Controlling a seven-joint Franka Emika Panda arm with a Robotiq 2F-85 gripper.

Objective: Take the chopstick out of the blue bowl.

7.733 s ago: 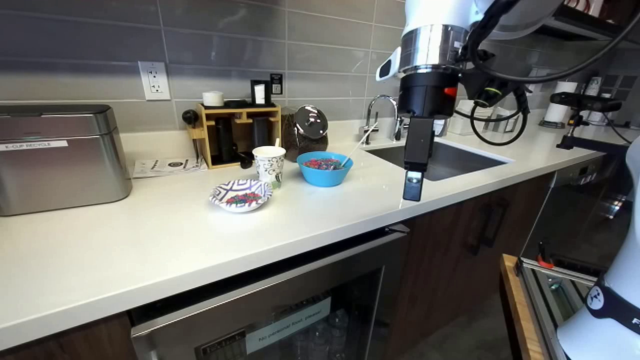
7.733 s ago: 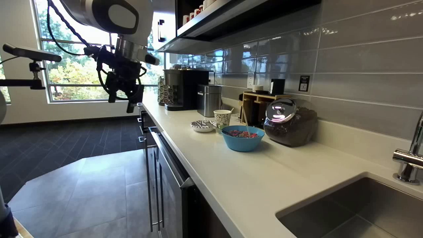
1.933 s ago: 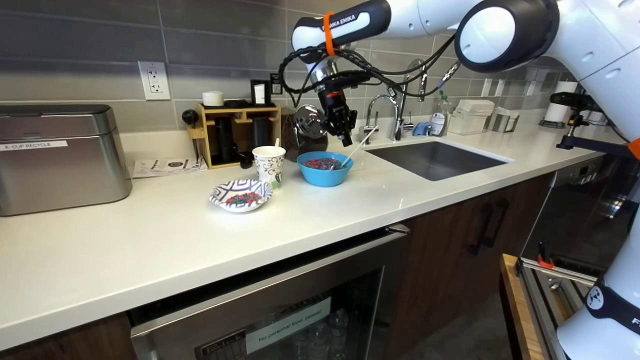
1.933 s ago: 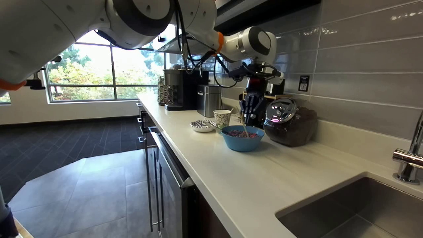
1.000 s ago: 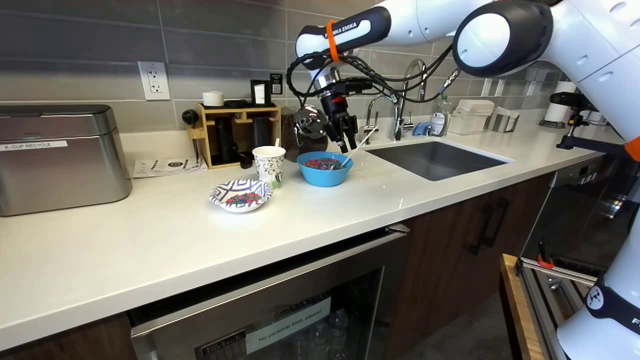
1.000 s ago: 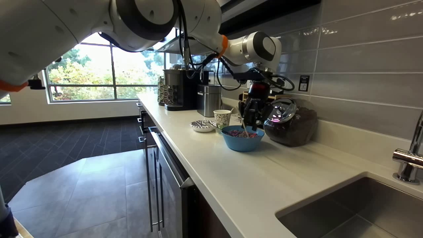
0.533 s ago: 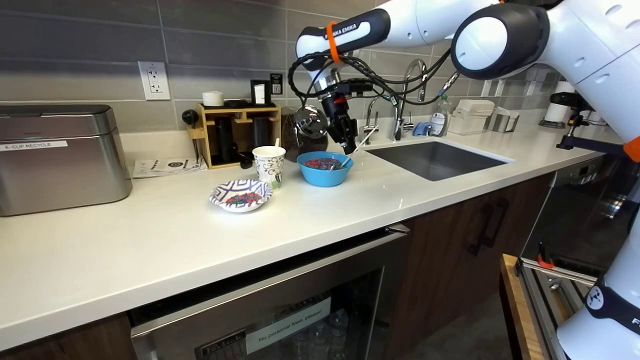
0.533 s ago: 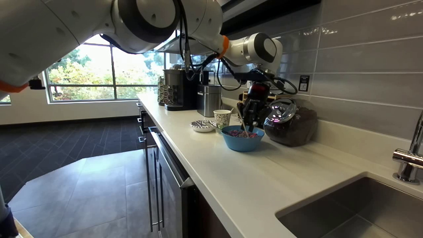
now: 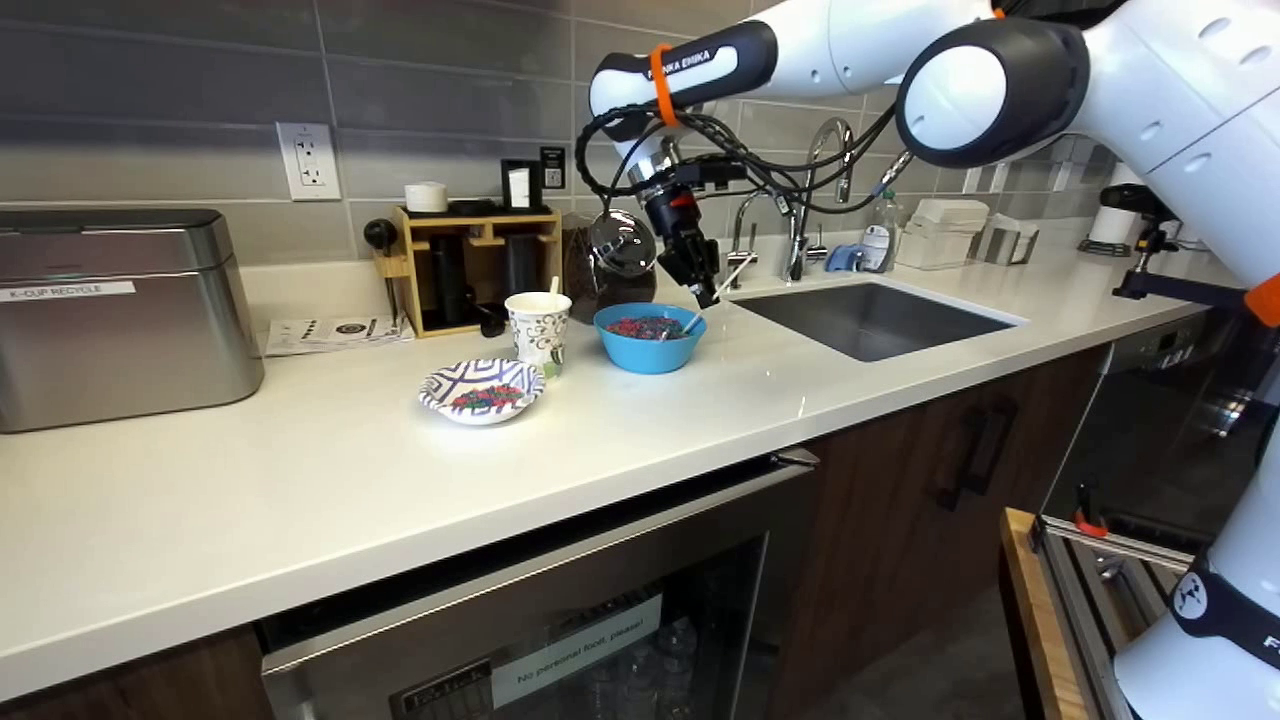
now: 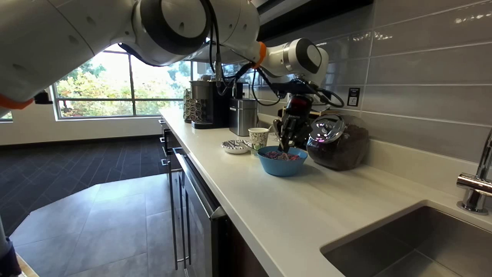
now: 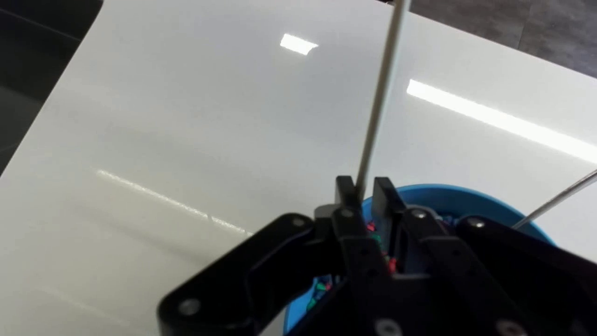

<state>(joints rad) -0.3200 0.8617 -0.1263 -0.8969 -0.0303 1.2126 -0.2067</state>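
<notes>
The chopstick (image 9: 738, 273) is tilted in the blue bowl (image 9: 648, 356), which is carried by the tabletop (image 9: 330, 480). In the wrist view, the chopstick is flanked by the parted fingers (image 11: 344, 187) of the end effector (image 11: 364, 186), a gap being seen beside one of them.

There are two bowls (image 9: 648, 355), one chopstick (image 11: 382, 93), one cup (image 9: 540, 332) and one jar (image 10: 342, 150).
</notes>
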